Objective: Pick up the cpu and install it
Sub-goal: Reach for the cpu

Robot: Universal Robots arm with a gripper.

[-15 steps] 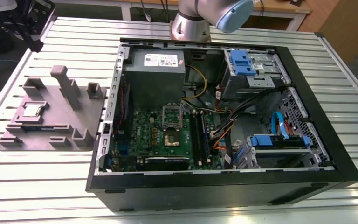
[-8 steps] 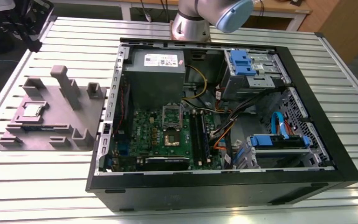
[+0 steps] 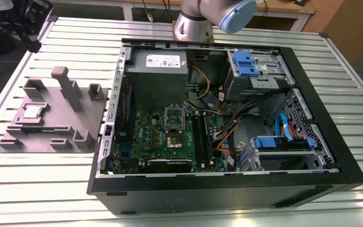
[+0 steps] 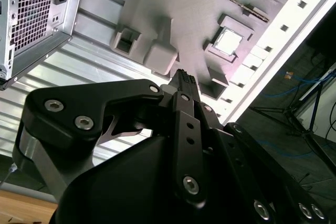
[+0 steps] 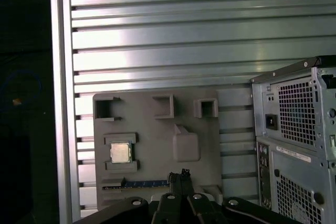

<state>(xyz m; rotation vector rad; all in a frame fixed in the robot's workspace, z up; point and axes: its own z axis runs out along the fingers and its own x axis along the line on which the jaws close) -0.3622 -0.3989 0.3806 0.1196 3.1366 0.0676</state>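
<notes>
Your cpu (image 3: 31, 112) lies flat, metal top up, in a shallow pocket of the grey tray (image 3: 58, 120), at the exterior view's left, about mid-height. It's square, so it has no real long axis. Its edges run parallel to the tray's edges, and two low tabs of the tray bracket it on opposite sides. The tray sits on the slatted table (image 3: 43, 189), just beside the open computer case (image 3: 232, 194). The socket sits on the green board mid-case, and its frame is open.

Both wrist views look down on the tray with the cpu (image 5: 121, 152) in its pocket, nothing touching it. Your gripper (image 5: 179, 174) holds nothing. Its fingers look pressed together (they are seen nearly edge-on, so a thin gap may be there). In the second wrist view the gripper (image 4: 184, 75) lines up with the tray's raised block (image 4: 161, 56), well apart from the cpu (image 4: 227, 42).

Cut off or unclear:
- The gripper's black body runs out of frame in both wrist views.
- The arm (image 3: 197, 21) is cropped at the exterior view's top edge.
- In both wrist views only a vented rear corner of the case is in frame.
- The corner marks on the cpu are too small to make out.
</notes>
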